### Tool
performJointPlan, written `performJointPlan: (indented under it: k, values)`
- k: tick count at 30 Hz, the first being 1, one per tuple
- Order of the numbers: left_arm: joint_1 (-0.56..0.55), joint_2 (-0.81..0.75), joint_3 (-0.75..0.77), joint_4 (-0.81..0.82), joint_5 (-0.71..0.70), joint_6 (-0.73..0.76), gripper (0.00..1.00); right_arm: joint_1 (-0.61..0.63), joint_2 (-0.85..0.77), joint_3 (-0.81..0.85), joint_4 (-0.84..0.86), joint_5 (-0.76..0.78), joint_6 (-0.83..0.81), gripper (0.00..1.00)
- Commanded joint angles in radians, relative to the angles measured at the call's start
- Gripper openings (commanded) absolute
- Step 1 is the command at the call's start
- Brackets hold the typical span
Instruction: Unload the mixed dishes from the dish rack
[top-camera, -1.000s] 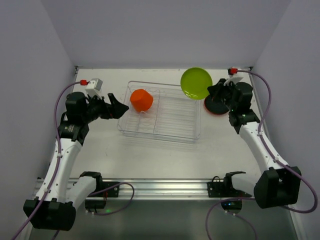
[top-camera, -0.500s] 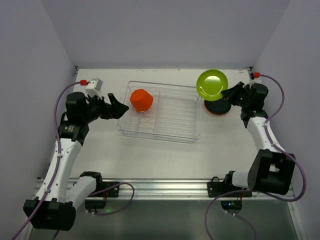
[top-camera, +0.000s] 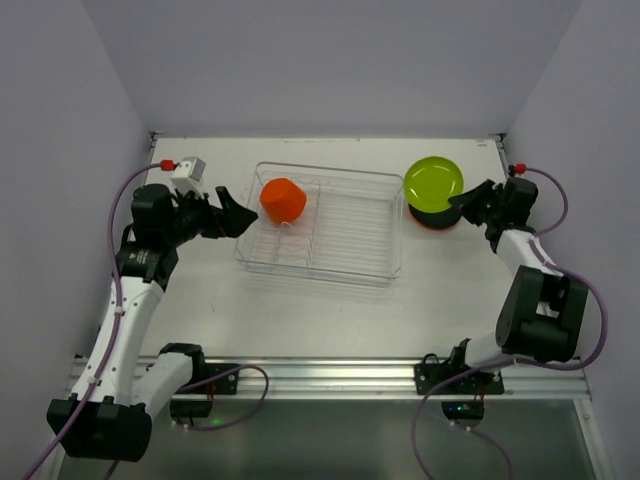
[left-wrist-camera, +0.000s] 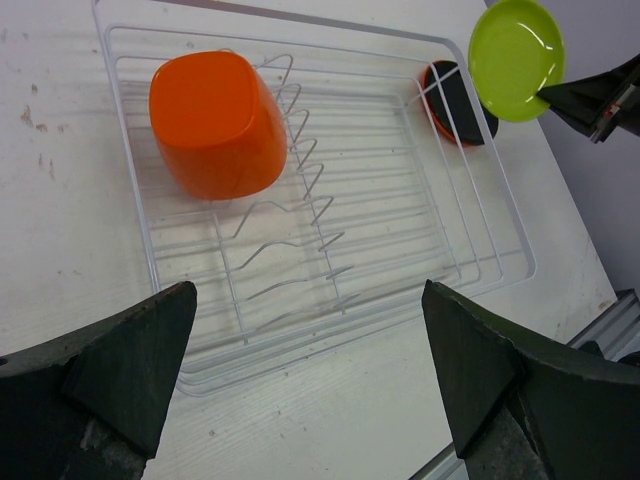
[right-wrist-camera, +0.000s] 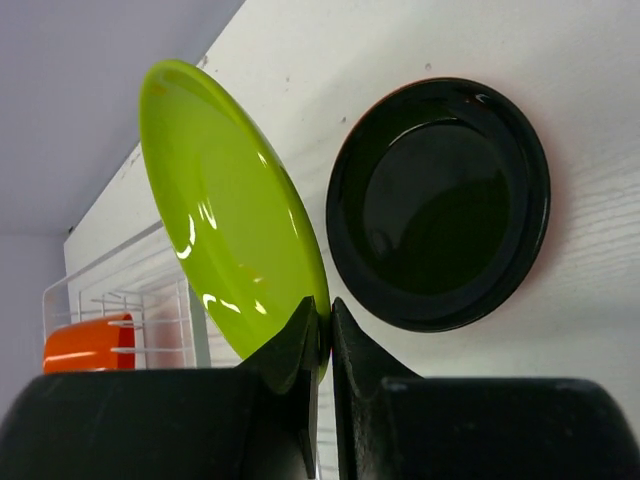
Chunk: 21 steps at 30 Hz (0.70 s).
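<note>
Lime-green plate (right-wrist-camera: 230, 210), rim pinched in right tool (right-wrist-camera: 325, 305), tilts beside black plate (right-wrist-camera: 438, 205); left tool (left-wrist-camera: 307, 300) gapes.

One clear dish rack (top-camera: 350, 235), one orange faceted cup (top-camera: 283, 200), one lime-green plate (top-camera: 433, 182), one black plate (right-wrist-camera: 440, 200), one orange plate (left-wrist-camera: 428, 100) beneath it, two grippers, left gripper (top-camera: 238, 212) and right gripper (top-camera: 458, 203).

From above, the lime-green plate (top-camera: 433, 181) hides most of the black plate (top-camera: 430, 217) and orange plate (top-camera: 431, 228) beneath.
</note>
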Motion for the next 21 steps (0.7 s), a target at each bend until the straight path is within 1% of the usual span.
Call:
performJointPlan:
  k: [1,10,21]
  values:
    - [-0.007,-0.015,-0.008,0.026,0.015,0.017,1.00,-0.019,0.042,-0.009,0.050,0.005,0.026,0.00]
    - [-0.007,-0.024,-0.011,0.029,0.032,0.020,1.00,-0.059,0.107,-0.022,0.099,-0.045,0.069,0.00]
    - [-0.007,-0.030,-0.008,0.029,0.040,0.020,1.00,-0.074,0.200,0.026,0.055,-0.051,0.087,0.00]
